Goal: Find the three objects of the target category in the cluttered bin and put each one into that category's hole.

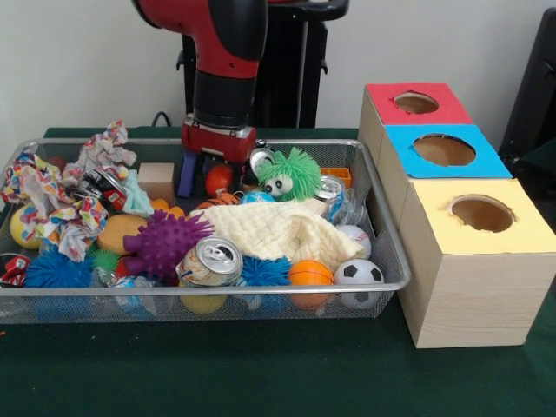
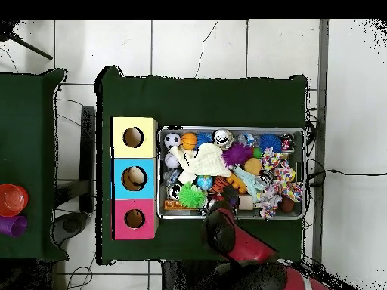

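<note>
A wire mesh bin [image 1: 393, 261] is packed with mixed objects. My gripper [image 1: 217, 174] reaches down into its far side, open, with a small red ball [image 1: 219, 180] between its fingers and a blue block just to the left. The right finger is hidden behind a silver can end [image 1: 261, 159]. A green fuzzy toy [image 1: 289, 174] sits just to the right. Right of the bin stand three boxes with holes: red [image 1: 417, 104], blue [image 1: 445, 149] and yellow [image 1: 482, 213]. In the overhead view the arm [image 2: 227, 226] covers the gripper at the bin's [image 2: 306, 174] near edge.
A cream cloth [image 1: 274, 230] lies in the bin's middle. Around it are a purple spiky ball [image 1: 165, 243], a drink can [image 1: 211, 261], a soccer ball [image 1: 358, 273], an orange ball [image 1: 310, 274], a wooden block [image 1: 157, 181] and crumpled patterned paper [image 1: 52, 204].
</note>
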Controlling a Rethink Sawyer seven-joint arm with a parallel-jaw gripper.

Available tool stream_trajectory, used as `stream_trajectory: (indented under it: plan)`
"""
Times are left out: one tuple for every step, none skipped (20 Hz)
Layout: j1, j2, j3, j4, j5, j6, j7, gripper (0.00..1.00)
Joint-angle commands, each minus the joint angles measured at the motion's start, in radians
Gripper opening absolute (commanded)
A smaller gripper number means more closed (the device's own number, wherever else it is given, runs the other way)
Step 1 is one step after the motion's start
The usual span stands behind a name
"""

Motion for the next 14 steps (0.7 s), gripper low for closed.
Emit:
stream_trajectory:
  plan:
    - [0.1,0.148,0.046,-0.046,-0.215,0.154,-0.04,1.0]
    - [0.107,0.145,0.044,-0.056,-0.244,0.16,-0.05,1.0]
    - [0.107,0.144,0.047,-0.067,-0.287,0.15,-0.057,1.0]
    - [0.112,0.142,0.048,-0.077,-0.321,0.151,-0.063,1.0]
    - [0.115,0.139,0.049,-0.086,-0.342,0.167,-0.065,1.0]
    - [0.118,0.137,0.05,-0.094,-0.363,0.184,-0.067,1.0]
    - [0.12,0.136,0.055,-0.104,-0.38,0.196,-0.061,1.0]
    - [0.121,0.137,0.057,-0.109,-0.398,0.195,-0.05,1.0]
    - [0.118,0.14,0.063,-0.12,-0.422,0.196,-0.047,1.0]
    - [0.12,0.14,0.066,-0.127,-0.44,0.201,-0.042,1.0]
    - [0.12,0.142,0.072,-0.138,-0.458,0.217,-0.044,1.0]
    - [0.122,0.141,0.076,-0.146,-0.478,0.228,-0.045,1.0]
    - [0.123,0.141,0.081,-0.154,-0.494,0.238,-0.044,1.0]
    - [0.124,0.143,0.084,-0.162,-0.511,0.244,-0.041,1.0]
